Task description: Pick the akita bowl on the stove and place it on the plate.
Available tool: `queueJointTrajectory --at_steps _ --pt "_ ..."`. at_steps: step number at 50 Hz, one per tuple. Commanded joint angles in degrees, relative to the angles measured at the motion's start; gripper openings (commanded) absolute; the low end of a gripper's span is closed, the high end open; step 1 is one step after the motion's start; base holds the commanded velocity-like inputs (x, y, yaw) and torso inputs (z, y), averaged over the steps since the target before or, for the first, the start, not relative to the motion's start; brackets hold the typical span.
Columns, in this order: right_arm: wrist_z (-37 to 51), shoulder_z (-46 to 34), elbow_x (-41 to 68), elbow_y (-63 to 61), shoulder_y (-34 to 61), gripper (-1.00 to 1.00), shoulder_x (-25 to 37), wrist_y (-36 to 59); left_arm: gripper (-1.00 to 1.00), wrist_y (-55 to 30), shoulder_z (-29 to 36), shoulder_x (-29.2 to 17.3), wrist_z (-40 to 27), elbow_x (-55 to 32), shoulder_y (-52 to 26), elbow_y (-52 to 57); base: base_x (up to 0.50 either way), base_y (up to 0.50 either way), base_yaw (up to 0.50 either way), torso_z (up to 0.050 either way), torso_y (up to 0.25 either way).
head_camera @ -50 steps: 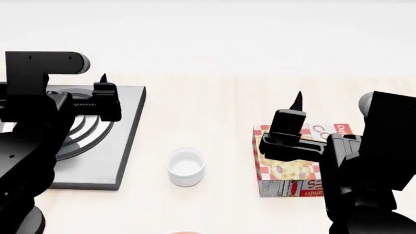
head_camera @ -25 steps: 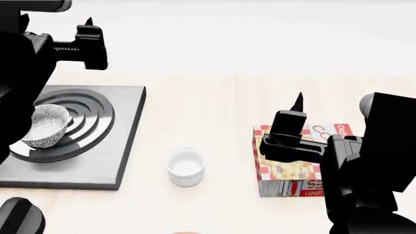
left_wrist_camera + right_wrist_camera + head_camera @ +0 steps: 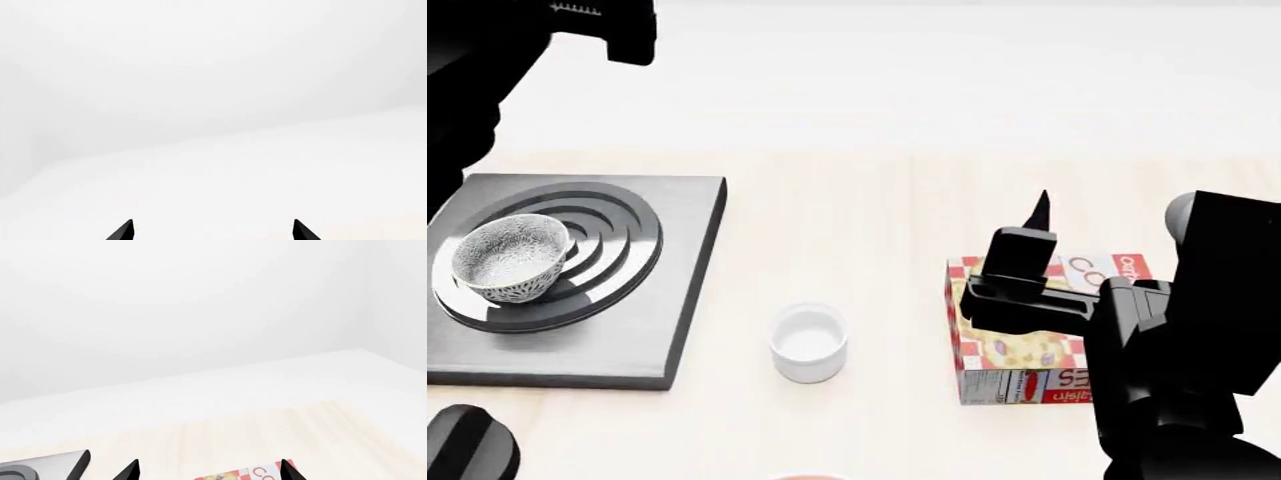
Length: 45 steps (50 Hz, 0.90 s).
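The akita bowl stands upright on the burner rings of the stove, toward the left part of the slab, and nothing touches it. The stove lies on the light wooden table at the left side of the head view.

The left gripper is raised high, at the top left corner of the head view, well above the stove and apart from the bowl. In the left wrist view its two black fingertips stand spread apart with only white background between them; it holds nothing.

The right gripper hovers over a red and white checkered box at the right of the table. Its tips are also spread and empty.

A small plain white cup stands between the stove and the box, apart from both. At the bottom edge of the head view a thin reddish curve shows, too little to tell what it is.
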Motion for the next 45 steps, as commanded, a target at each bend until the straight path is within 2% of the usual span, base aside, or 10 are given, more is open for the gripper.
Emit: queueJointTrajectory --at_steps 1,19,38,45 --pt "0.3 -0.2 0.5 0.2 -0.1 1.00 0.3 -0.3 1.00 3.5 1.0 2.5 -0.9 1.6 -3.8 -12.4 0.00 0.00 0.00 0.000 0.000" --pt "0.9 -0.2 1.3 0.1 -0.1 1.00 0.6 -0.3 1.00 6.5 -1.5 2.8 -2.1 -0.4 -4.3 -18.0 0.00 0.00 0.00 0.000 0.000" --pt "1.4 -0.4 2.0 0.6 -0.4 1.00 0.9 -1.0 1.00 10.4 -1.9 2.1 -1.5 -1.2 -2.7 -17.4 0.00 0.00 0.00 0.000 0.000" --pt "1.3 -0.6 2.1 1.1 -0.7 1.00 1.1 -1.7 1.00 11.0 -1.5 2.2 -1.6 -0.8 -3.1 -19.1 0.00 0.00 0.00 0.017 -0.205"
